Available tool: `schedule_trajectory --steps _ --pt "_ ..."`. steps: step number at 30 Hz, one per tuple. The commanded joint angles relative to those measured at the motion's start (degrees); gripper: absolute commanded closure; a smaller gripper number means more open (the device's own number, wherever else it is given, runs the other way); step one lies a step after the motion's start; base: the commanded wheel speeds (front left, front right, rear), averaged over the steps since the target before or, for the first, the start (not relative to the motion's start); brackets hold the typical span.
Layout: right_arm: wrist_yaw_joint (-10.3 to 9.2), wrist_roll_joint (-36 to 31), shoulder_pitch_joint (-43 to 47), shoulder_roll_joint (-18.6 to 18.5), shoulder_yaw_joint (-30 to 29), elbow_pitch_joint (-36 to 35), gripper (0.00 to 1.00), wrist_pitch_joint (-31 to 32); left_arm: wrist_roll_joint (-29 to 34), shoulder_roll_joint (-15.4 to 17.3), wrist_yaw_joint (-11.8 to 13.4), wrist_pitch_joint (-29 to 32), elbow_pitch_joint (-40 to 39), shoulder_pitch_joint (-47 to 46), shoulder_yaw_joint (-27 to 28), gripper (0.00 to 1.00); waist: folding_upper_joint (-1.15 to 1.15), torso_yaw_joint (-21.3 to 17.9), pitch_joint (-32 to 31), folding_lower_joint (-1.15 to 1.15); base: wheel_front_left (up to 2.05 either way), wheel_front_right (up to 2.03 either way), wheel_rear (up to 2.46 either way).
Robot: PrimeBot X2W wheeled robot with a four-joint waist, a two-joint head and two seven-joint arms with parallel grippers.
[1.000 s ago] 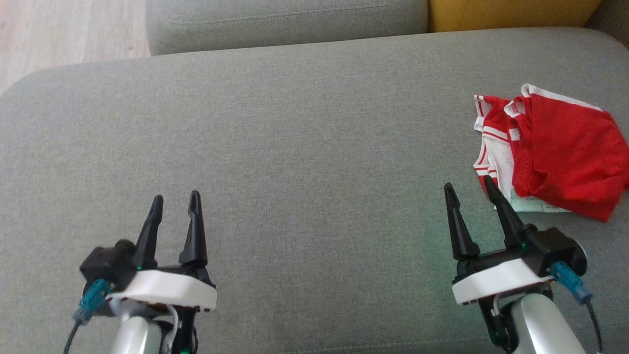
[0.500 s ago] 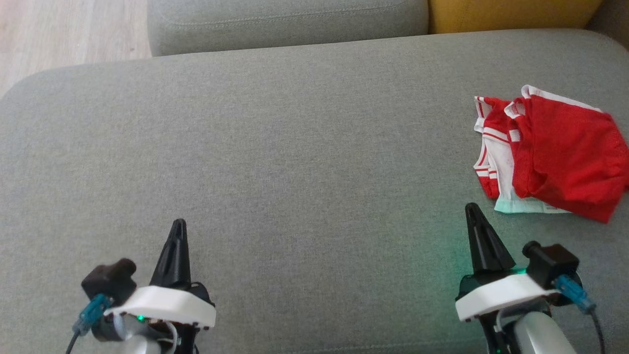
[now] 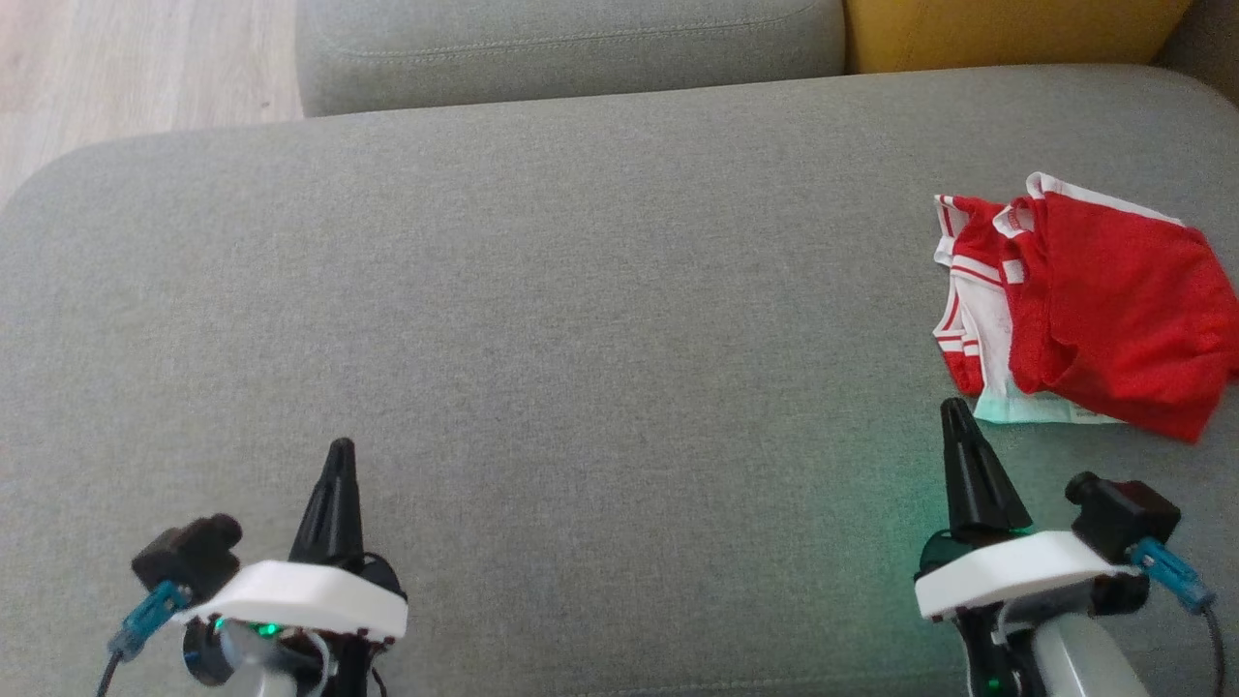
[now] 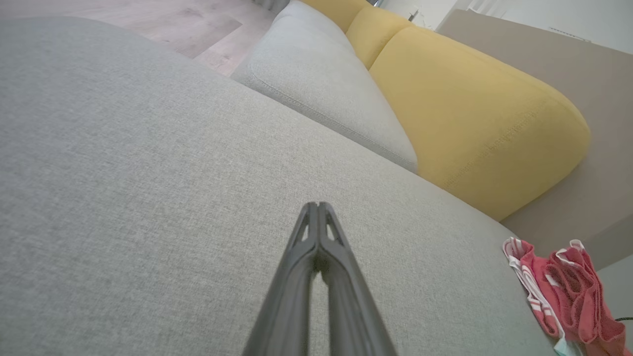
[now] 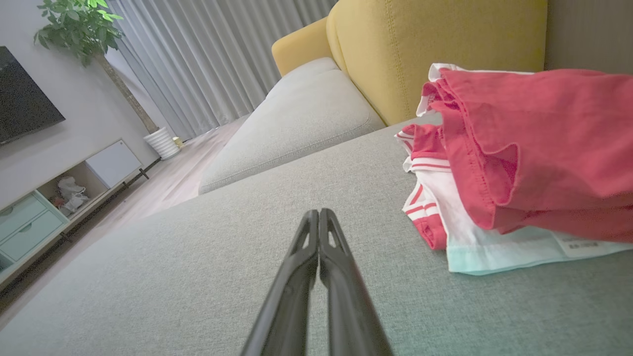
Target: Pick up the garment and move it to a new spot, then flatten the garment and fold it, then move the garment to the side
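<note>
A red and white garment [image 3: 1084, 305] lies folded in a loose bundle at the right side of the grey sofa seat [image 3: 581, 290], and it also shows as the garment [image 5: 514, 163] and the garment [image 4: 564, 291] in the wrist views. My right gripper [image 3: 956, 411] sits just below and left of it, shut and empty, its fingertips [image 5: 319, 213] pressed together. My left gripper [image 3: 341, 447] rests at the lower left, far from the garment, also shut with nothing in it; its fingertips [image 4: 316, 205] touch.
A second grey cushion [image 3: 571, 44] and a yellow cushion [image 3: 1007, 29] stand behind the seat. Wooden floor [image 3: 116, 58] lies past the seat's far left corner. A TV cabinet [image 5: 44, 202], plant [image 5: 79, 24] and curtains [image 5: 212, 54] stand across the room.
Both grippers closed from open and drew back toward the bottom of the head view, the right one coming away from the garment's edge. The head view shifted slightly.
</note>
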Motion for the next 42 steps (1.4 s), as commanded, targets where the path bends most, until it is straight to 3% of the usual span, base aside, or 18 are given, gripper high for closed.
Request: schedule_trajectory --steps 1,42 --pt "0.02 1.96 -2.19 -0.85 -0.33 -1.98 1.00 0.21 -1.50 0.59 -0.53 0.19 -1.64 -2.90 1.08 1.00 0.00 0.02 -0.05 0.00 0.00 0.00 0.00" --pt "0.06 30.26 -2.56 -1.45 -3.90 -2.68 1.00 6.06 -25.37 1.10 -2.92 6.39 -0.47 -4.38 5.45 1.00 0.00 0.51 -1.57 0.00 0.00 0.00 0.00"
